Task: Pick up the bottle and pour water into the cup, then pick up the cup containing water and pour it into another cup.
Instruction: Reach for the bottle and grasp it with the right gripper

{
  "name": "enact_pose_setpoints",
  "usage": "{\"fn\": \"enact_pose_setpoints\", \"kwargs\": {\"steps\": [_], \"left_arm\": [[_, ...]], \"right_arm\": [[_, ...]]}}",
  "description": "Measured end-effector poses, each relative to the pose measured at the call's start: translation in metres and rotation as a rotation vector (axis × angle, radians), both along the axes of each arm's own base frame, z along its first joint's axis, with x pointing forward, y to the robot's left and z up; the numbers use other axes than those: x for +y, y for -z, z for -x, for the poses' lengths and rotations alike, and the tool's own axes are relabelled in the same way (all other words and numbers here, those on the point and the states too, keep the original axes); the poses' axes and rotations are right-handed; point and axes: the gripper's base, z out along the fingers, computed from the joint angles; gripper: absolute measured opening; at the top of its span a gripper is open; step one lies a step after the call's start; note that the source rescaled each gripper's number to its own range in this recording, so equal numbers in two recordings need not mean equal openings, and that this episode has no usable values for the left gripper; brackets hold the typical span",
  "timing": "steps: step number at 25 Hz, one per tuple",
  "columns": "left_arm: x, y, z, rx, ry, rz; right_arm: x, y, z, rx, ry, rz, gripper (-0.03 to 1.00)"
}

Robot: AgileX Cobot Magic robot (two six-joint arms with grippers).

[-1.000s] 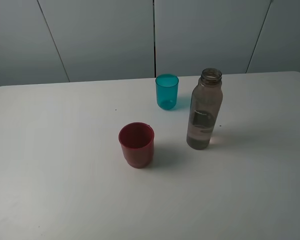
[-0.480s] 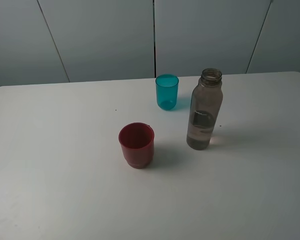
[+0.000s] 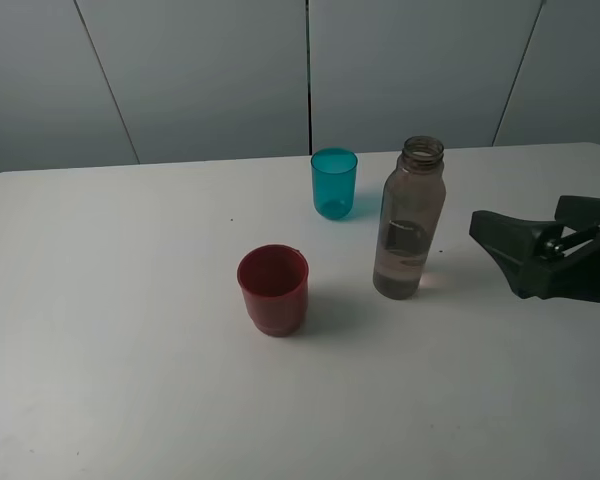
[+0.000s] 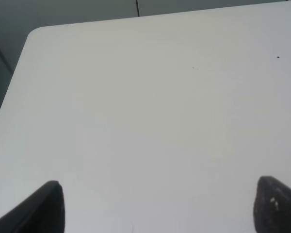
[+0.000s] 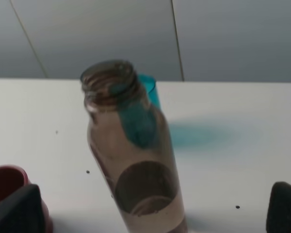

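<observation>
**Right gripper is facing the bottle, jaws wide**

The left gripper [image 4: 162,208] is hanging over bare white table [image 3: 100,380] with its jaws spread far apart and nothing between them. Where it is sitting relative to the bottle cannot be told.

The red cup [image 3: 273,290] is standing upright, mouth up, to the left of the bottle [image 3: 411,220] and a little nearer the camera, well apart from it. The teal cup [image 3: 334,183] is standing upright just left of the bottle and farther back, near it but not touching.

The bottle is standing upright and capless on the table.

The right gripper [image 3: 520,225] is hovering to the right of the bottle, pointing at it, with a clear gap between them. Its jaws are standing wide apart and are gripping nothing. In the right wrist view the bottle is showing between its two fingertips [image 5: 17,211].
</observation>
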Motion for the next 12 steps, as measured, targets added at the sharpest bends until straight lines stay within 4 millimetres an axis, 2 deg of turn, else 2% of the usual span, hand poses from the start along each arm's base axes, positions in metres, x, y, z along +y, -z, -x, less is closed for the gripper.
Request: {"fn": "enact_pose_setpoints", "kwargs": {"steps": [6, 12], "left_arm": [[0.000, 0.000, 0.000, 0.000, 0.000, 0.000], [0.000, 0.000, 0.000, 0.000, 0.000, 0.000]], "right_arm": [[0.009, 0.013, -0.014, -0.057, -0.059, 0.100, 0.99], [0.019, 0.029, -0.031, -0.074, -0.075, 0.085, 0.99]]}}
